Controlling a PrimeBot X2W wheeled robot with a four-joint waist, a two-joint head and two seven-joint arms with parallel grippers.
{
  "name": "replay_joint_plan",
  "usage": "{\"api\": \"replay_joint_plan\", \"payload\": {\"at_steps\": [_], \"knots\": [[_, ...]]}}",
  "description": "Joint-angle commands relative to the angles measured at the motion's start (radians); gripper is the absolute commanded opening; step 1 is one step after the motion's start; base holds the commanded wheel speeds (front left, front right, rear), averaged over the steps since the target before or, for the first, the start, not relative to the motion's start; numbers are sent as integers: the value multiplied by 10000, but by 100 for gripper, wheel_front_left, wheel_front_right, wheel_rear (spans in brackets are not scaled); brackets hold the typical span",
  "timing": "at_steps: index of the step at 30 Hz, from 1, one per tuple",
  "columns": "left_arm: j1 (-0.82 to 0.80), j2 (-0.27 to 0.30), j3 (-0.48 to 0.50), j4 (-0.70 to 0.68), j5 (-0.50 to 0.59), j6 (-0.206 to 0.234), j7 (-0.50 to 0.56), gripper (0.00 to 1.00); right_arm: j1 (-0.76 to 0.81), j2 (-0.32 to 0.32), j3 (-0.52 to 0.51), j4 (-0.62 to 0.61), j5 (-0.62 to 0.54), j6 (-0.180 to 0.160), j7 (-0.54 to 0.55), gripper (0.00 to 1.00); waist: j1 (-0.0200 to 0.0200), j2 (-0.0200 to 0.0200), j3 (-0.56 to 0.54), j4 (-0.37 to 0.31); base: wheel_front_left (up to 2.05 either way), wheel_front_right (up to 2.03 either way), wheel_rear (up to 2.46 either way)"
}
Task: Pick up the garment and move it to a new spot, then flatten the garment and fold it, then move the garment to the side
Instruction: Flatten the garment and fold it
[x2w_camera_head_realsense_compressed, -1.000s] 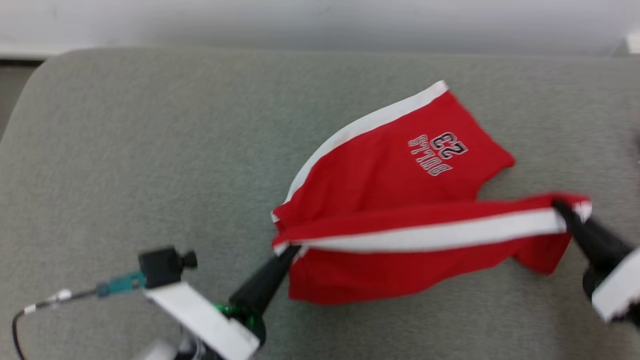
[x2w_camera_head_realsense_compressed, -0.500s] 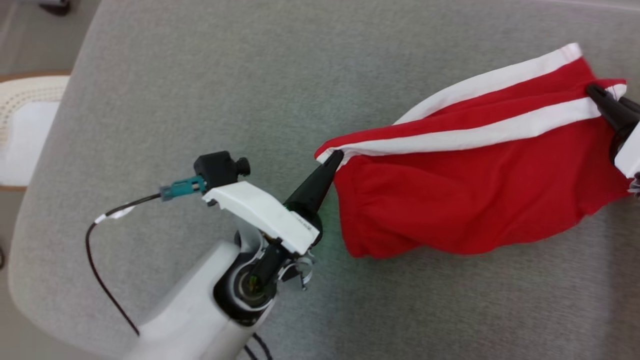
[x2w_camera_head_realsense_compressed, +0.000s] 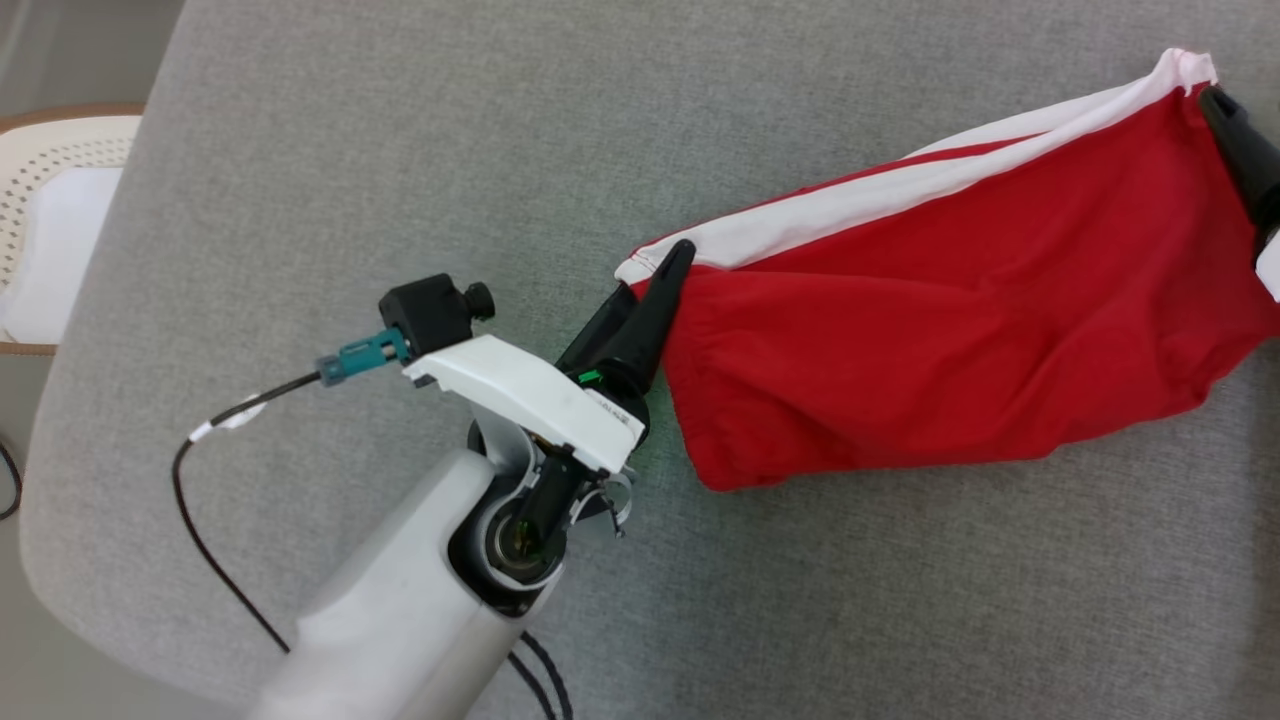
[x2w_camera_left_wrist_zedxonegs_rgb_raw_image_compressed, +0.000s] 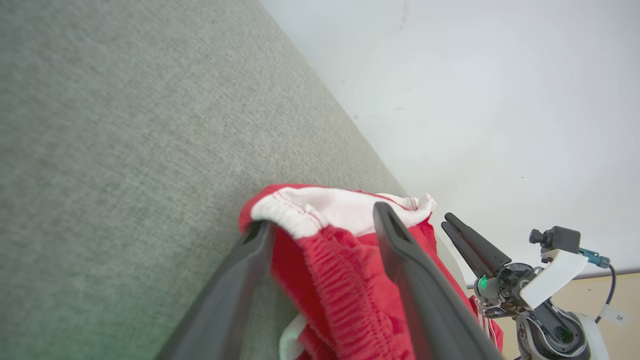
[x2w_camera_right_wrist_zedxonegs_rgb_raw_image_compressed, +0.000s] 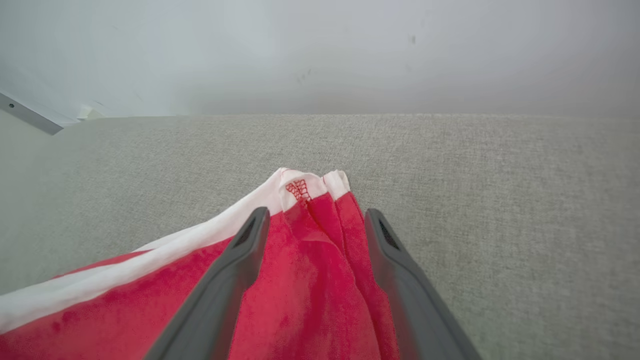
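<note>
Grey, coarse-woven upholstery covers the padded bench (x2w_camera_head_realsense_compressed: 400, 150), whose corner rounds off at the near left. A plain pale wall (x2w_camera_right_wrist_zedxonegs_rgb_raw_image_compressed: 320, 50) rises behind its far edge. The garment (x2w_camera_head_realsense_compressed: 950, 330), soft red shorts with a white side stripe (x2w_camera_head_realsense_compressed: 850, 205) and a gathered elastic waistband (x2w_camera_left_wrist_zedxonegs_rgb_raw_image_compressed: 325, 260), lies doubled over and rumpled on the bench's right half, spanning from one arm to the other. The left jaws stand wide, their dark tapered fingers (x2w_camera_left_wrist_zedxonegs_rgb_raw_image_compressed: 225, 295) on either side of the waistband corner. The right jaws are likewise spread, fingers (x2w_camera_right_wrist_zedxonegs_rgb_raw_image_compressed: 225, 285) straddling the stitched hem corner. Bare bench lies open to the left of the cloth and on its near side.
</note>
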Motion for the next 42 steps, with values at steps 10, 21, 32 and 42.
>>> {"api": "replay_joint_plan", "payload": {"at_steps": [10, 21, 32, 42], "knots": [[62, 1370, -1135, -964, 3354, 1150, -1305, 100, 911, -1569, 1389, -657, 43, -27, 753, 100, -1, -1, -155, -174, 0, 0, 0], [1326, 734, 152, -2258, 6944, 1552, -1621, 100, 831, -1077, 2038, 612, -73, 19, 1930, 100, -1, -1, -76, 312, 0, 0, 0], [3399, 206, 1781, -1746, 8861, 330, -1623, 100, 1228, -691, 1230, 499, 787, -14, 1201, 0, -1, -1, -1202, -484, 0, 0, 0], [5283, -343, 3049, -1592, 9886, -534, -1623, 100, 3095, -153, -1283, 91, 1100, -16, 879, 0, -1, -1, -2592, -1207, 0, 0, 0]]}}
